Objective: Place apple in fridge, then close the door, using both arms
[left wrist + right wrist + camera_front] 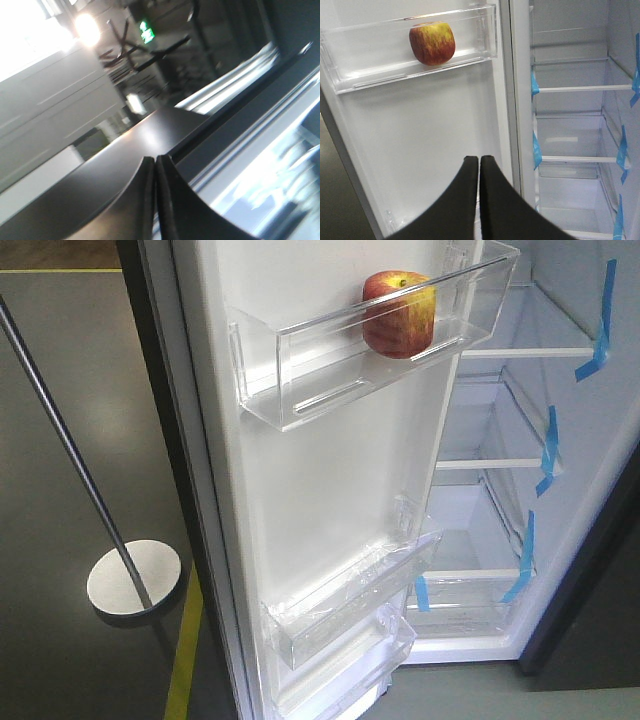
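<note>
The apple [398,315] sits in the door's [330,480] top bin [300,370]; only closing remains. Right end effector [479,159] pinched together, empty; left end effector [154,160] likewise, seemingly behind the door.

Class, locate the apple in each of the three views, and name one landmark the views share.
Front view: apple, upper centre, in the clear door bin.
Left wrist view: not in it.
Right wrist view: apple, upper left, same bin.
Shared landmark: blue tape strips, front and right wrist views.
</note>
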You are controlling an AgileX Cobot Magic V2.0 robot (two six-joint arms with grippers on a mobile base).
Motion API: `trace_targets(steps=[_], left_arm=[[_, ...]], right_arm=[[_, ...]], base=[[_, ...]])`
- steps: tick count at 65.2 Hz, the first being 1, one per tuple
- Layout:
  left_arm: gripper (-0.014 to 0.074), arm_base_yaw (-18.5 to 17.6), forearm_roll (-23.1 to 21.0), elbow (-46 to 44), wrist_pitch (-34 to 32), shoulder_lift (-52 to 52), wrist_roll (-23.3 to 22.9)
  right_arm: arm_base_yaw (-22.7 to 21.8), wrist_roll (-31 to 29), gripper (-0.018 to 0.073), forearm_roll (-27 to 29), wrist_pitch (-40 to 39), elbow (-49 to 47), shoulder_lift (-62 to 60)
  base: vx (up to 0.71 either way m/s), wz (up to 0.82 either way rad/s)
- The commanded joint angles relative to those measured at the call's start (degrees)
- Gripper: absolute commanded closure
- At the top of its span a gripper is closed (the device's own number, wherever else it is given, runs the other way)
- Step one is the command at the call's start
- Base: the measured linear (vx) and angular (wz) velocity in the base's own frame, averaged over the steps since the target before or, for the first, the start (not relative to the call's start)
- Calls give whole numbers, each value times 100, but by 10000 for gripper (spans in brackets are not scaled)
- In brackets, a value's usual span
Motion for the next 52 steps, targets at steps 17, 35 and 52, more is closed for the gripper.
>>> trace_targets(steps=[17,35,52], left_arm=[[495,-557,651,-1041,-1668,2952,-81],[325,-574,1234,-2399,-1849,4396,-1067],[323,-569,3322,-4047,-1999,5579,-3603]], right_arm=[[-29,-108,548,42,-276,-113,104],[-29,-103,543,42,-99,-113,104],[-29,-103,538,42,87,-113,104]], base=[[0,0],[0,0],[0,0]])
